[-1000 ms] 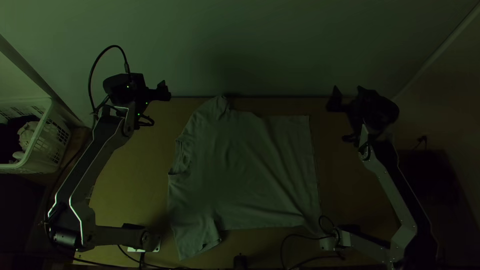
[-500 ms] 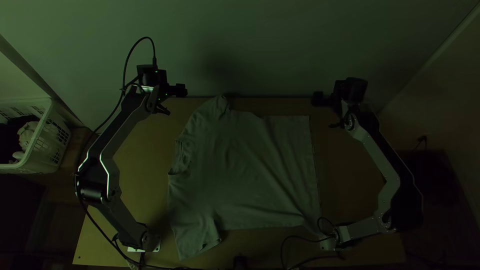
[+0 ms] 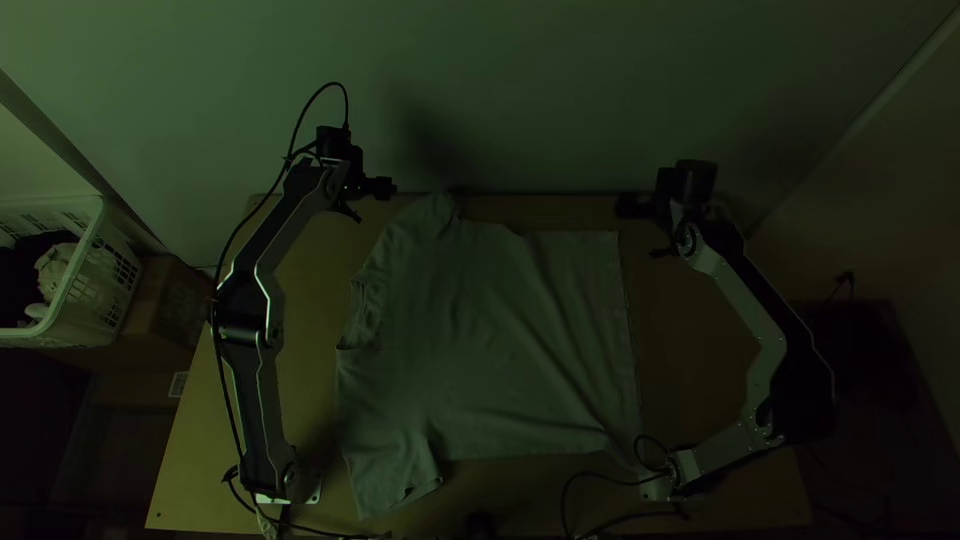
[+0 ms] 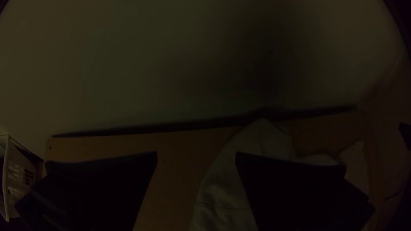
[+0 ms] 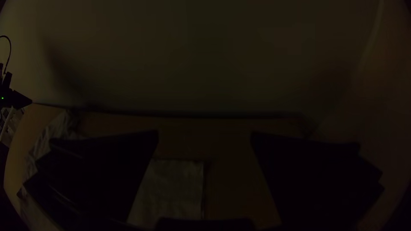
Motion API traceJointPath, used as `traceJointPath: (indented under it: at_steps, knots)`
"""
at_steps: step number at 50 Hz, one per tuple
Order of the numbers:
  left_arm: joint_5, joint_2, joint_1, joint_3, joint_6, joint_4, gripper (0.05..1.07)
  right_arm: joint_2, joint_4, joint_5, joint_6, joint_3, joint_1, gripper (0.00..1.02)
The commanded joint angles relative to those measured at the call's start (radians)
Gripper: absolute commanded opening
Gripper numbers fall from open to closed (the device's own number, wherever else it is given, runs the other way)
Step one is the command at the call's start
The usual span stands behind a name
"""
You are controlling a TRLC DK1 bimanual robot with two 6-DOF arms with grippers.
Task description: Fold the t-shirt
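While the near sleeve [image 3: 395, 485] juts toward the table's near edge, the shirt [image 3: 490, 340] lies spread mid-table [image 3: 205, 460], lightly creased. Its body axis, the long one as I judge it, runs crosswise: collar [image 3: 366, 315] left, hem [image 3: 630, 330] right. Past it, by the far sleeve [image 3: 430, 212], is the left gripper [image 3: 388, 188]; the right gripper [image 3: 628, 205] is near the hem's far corner. Both have fingers parted, holding nothing. Probably the first fold is being set up; next, lower both, pinch the far side and bring it nearward.
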Motion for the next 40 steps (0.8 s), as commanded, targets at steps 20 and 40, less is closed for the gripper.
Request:
traceJointPath:
  at_steps: [20,40]
  knots:
    - [0.011,0.169,-0.020,0.118,0.006,-0.041,0.91,0.087,-0.056,0.006,0.041,0.053,0.038,0.98]
    - [0.011,0.238,-0.037,0.136,0.008,-0.033,0.91,0.091,-0.056,0.006,0.068,0.028,0.053,0.98]
